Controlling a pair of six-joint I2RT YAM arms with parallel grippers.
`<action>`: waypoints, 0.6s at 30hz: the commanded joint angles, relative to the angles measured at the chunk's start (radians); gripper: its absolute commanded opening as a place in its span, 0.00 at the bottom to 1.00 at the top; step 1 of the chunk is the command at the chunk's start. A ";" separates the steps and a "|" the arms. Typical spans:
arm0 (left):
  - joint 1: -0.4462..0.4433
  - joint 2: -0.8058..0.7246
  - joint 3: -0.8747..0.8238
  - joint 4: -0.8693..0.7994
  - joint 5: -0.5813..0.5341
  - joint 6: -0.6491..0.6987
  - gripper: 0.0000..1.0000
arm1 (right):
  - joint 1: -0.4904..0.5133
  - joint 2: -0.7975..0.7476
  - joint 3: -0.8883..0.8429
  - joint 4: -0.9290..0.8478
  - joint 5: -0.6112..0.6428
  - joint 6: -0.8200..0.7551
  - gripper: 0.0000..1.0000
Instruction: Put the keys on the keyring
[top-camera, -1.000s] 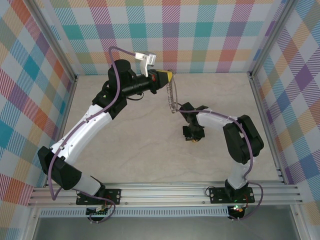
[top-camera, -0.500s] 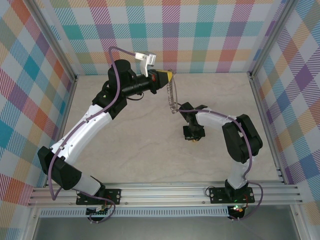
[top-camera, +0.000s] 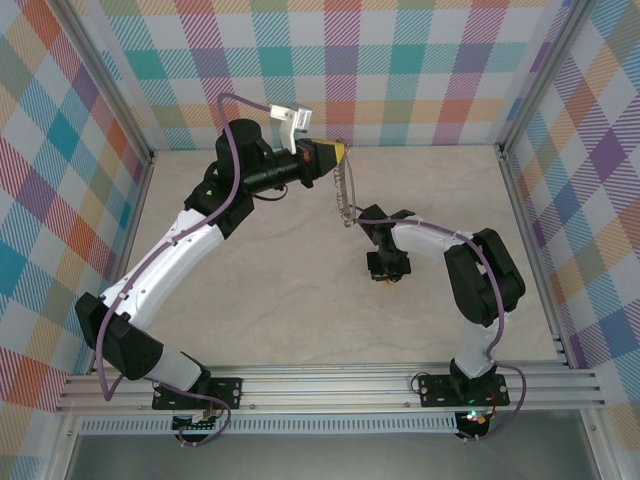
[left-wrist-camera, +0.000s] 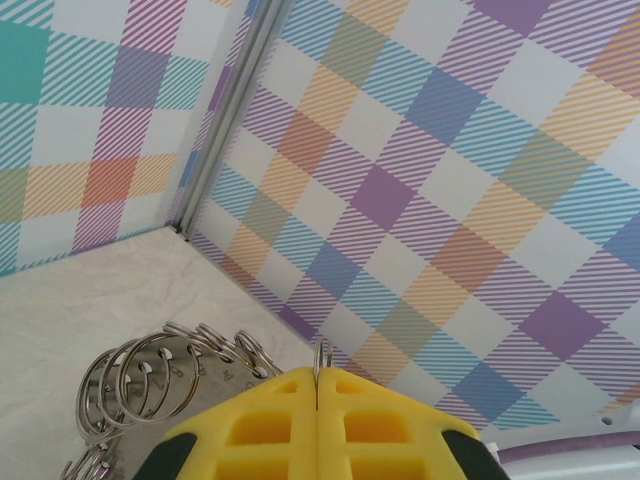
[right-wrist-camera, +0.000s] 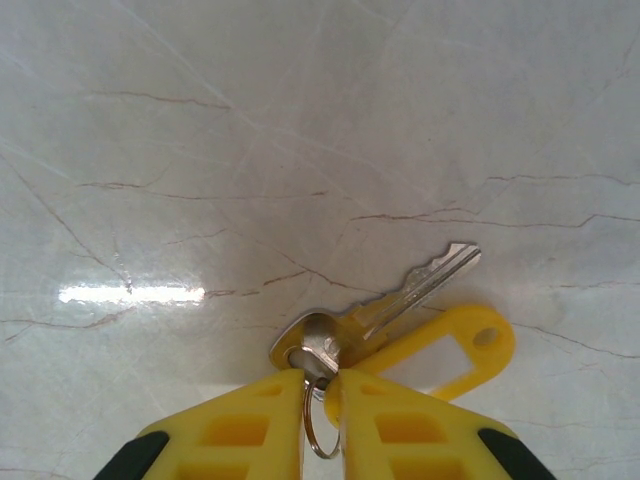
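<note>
Marbled desk (top-camera: 300, 310) looks almost unchanged over the last second. The left hand (top-camera: 340, 152) stays clamped on the keyring (top-camera: 346, 195), dangling it near the far edge. The right hand (top-camera: 386, 276), mid-desk, has barely shifted, its narrow fingers still part open around the key's head. Threading hasn't begun.

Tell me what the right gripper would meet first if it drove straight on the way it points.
The key already at its tips, then, probably just behind it, the marble-look tabletop. The right gripper points down at it, with the yellow tag beside the key. How much gap lies under the key is unclear.
</note>
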 joint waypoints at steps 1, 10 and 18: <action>0.011 -0.046 0.002 0.054 0.004 0.010 0.00 | 0.007 -0.010 0.015 -0.027 0.010 0.013 0.17; 0.011 -0.051 -0.005 0.057 0.000 0.008 0.00 | 0.007 -0.020 0.016 -0.031 0.015 0.016 0.17; 0.011 -0.054 -0.009 0.065 0.002 0.001 0.00 | 0.007 -0.031 0.013 -0.033 0.018 0.016 0.17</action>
